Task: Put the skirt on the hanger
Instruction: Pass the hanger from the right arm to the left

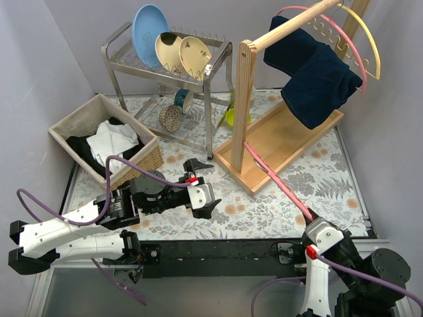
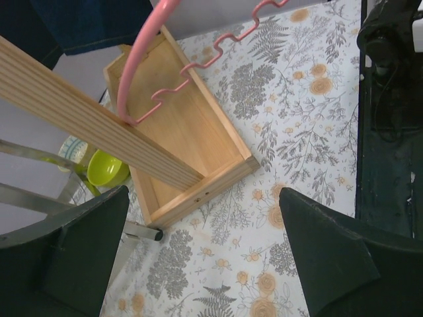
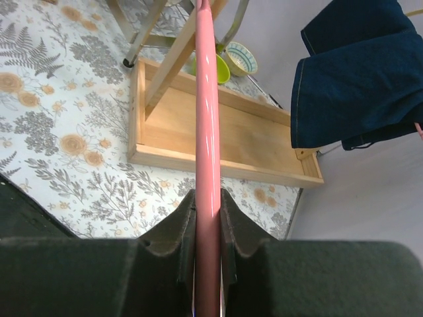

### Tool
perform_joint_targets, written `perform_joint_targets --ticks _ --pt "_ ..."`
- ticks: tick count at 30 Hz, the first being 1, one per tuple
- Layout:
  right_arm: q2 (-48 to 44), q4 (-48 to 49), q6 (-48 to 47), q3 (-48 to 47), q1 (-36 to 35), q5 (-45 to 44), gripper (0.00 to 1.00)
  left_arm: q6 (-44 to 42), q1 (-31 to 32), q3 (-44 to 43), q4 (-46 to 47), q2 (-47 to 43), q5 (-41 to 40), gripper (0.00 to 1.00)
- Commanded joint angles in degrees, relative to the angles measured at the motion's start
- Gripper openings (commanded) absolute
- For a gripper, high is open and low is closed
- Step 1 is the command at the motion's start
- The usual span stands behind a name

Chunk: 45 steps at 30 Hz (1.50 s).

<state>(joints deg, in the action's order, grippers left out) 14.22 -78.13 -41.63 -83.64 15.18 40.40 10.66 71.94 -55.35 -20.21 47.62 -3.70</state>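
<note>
Right end effector point(image 3: 207, 218): you hold the hanger point(image 3: 206, 132).
Left end effector point(image 2: 205, 224): wide.
Obstruction: rack post point(image 1: 243, 99) just beside hanger.
Skirt point(image 1: 317, 79): draped above.

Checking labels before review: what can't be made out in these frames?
Pink hanger: hook unseen; right wrist view's top edge and the right gripper cut it off.
Skirt: waistband hidden in its own folds, top view.
Basket: whatever lies under the white cloth, top view.
</note>
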Motion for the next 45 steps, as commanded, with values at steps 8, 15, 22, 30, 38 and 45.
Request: perform_joint_targets --ticks 8,15,22,30,38,45 --pt "-2.97 2.80 6.12 -1.52 -0.59 12.42 0.01 -3.45 -0.14 -6.52 -3.70 -2.35 6.78 0.98" --pt "-3.23 2.72 9.28 -8.02 -0.33 11.89 0.01 -4.85 -0.14 -9.95 -4.32 -0.51 8.45 0.98" --pt "-3.32 2.72 11.30 -10.32 -0.24 11.10 0.01 -6.87 -0.14 -10.30 -1.33 0.20 9.77 0.98" --pt "-3.06 2.89 9.11 -1.80 0.03 20.76 0.01 -5.56 -0.14 -11.01 -5.45 -2.61 10.30 0.90" --pt "1.77 2.98 -1.42 4.53 0.03 30.34 0.01 -2.75 -0.14 -6.27 -9.50 -6.04 9.51 0.74" --pt "5.12 2.89 -8.46 10.50 0.29 34.92 0.01 -3.27 -0.14 -3.45 -7.92 -4.73 7.66 0.69"
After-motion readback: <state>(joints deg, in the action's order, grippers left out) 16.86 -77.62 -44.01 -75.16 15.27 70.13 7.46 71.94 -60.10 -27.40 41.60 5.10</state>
